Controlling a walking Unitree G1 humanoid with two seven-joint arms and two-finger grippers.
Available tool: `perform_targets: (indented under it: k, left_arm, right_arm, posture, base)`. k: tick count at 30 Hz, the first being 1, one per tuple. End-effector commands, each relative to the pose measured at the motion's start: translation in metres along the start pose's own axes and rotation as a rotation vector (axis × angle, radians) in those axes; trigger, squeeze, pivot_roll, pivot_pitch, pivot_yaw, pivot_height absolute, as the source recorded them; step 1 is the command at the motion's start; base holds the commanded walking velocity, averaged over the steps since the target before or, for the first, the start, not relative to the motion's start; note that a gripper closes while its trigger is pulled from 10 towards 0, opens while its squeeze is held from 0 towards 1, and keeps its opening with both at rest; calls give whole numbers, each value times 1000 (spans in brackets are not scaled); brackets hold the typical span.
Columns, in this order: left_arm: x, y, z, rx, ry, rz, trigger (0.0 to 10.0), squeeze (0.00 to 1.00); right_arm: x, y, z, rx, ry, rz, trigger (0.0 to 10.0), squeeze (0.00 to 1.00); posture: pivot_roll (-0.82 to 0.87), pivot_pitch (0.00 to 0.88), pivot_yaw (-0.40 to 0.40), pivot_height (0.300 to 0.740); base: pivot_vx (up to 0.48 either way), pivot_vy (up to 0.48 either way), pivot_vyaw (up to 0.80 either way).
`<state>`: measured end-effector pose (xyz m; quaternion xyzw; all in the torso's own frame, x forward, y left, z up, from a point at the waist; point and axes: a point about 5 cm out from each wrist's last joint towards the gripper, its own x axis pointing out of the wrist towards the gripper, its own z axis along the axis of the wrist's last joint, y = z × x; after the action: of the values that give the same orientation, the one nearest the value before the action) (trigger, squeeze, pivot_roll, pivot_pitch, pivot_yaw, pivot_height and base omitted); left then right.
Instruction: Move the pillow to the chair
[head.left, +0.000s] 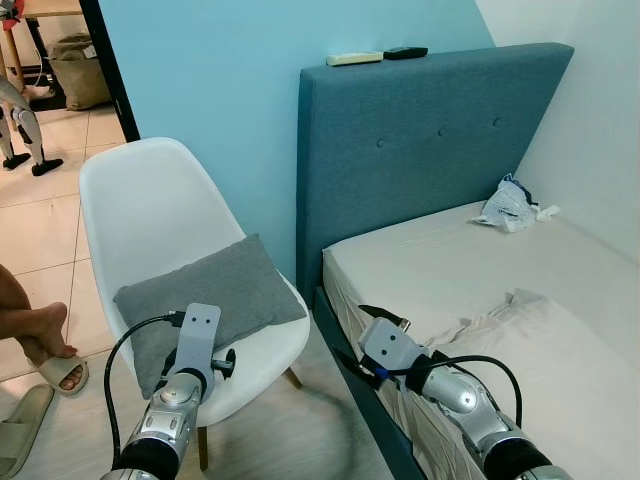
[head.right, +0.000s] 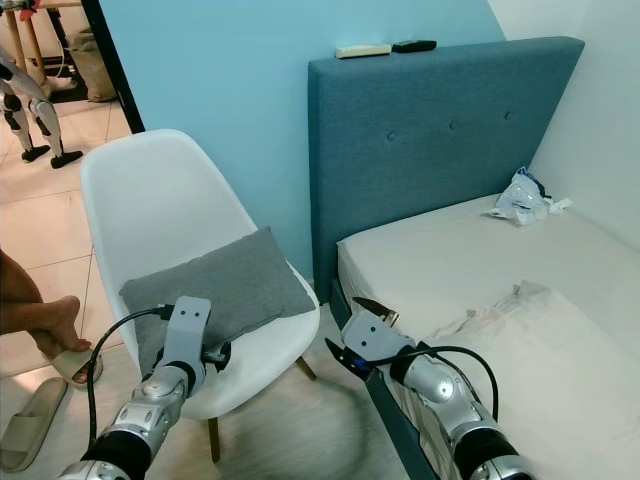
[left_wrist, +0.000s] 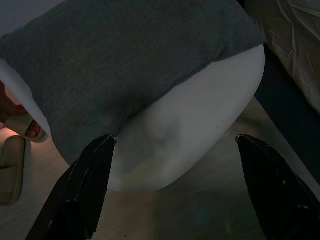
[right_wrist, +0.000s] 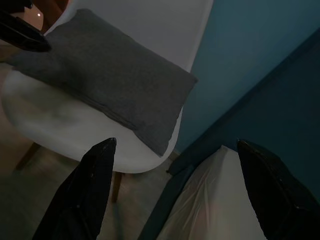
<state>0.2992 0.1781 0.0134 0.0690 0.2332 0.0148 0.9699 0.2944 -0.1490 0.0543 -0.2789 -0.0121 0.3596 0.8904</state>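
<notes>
At far left, a person's bare foot (head.left: 40, 335) rests in a sandal on the tiled floor, with a second sandal (head.left: 20, 430) lying nearer. To its right stands the white chair (head.left: 150, 205). The grey pillow (head.left: 205, 300) lies flat on the chair seat, its far edge against the backrest and one corner reaching the seat's right rim. The left end effector (left_wrist: 175, 187) hovers at the near edge of the seat, just short of the pillow; its two black fingers (left_wrist: 77, 190) are spread wide and hold nothing. The right end effector (head.right: 352, 335) hangs in the gap between the chair and the bed (head.left: 480, 260), fingers likewise parted and empty, near the bed's corner. A blue upholstered headboard (head.left: 420, 140) rises behind the mattress, and two remote controls (head.left: 375, 55) lie on its top edge. On the mattress, a rumpled sheet (head.left: 540, 340) covers the near part, and a white plastic bag (head.left: 510, 205) sits at the far right, close to the wall.
</notes>
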Motion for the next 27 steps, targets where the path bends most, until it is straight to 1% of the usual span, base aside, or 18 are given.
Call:
perform_targets:
  k: [1,9,15,27]
  left_arm:
    - [0,-3,1,6,5,-12,10000,0]
    - [1,-6,2,6,1,-18,10000,0]
    - [-1,-3,-2,8,8,-15,10000,0]
    - [0,-4,-1,4,7,-15,10000,0]
  right_arm:
    - [-2,-3,-1,9,-4,-11,10000,0]
    - [-3,-4,-2,12,-5,-14,10000,0]
    - [-4,-4,-3,13,-5,-13,10000,0]
    - [-4,-5,-3,10,-7,-11,10000,0]
  posture:
    - [-73,50,-26,740]
    - [-73,50,-31,740]
    - [-76,53,-35,740]
    - [-81,54,-34,740]
  base:
    - [0,0,0]
    - [0,0,0]
    - [0,0,0]
    - [0,0,0]
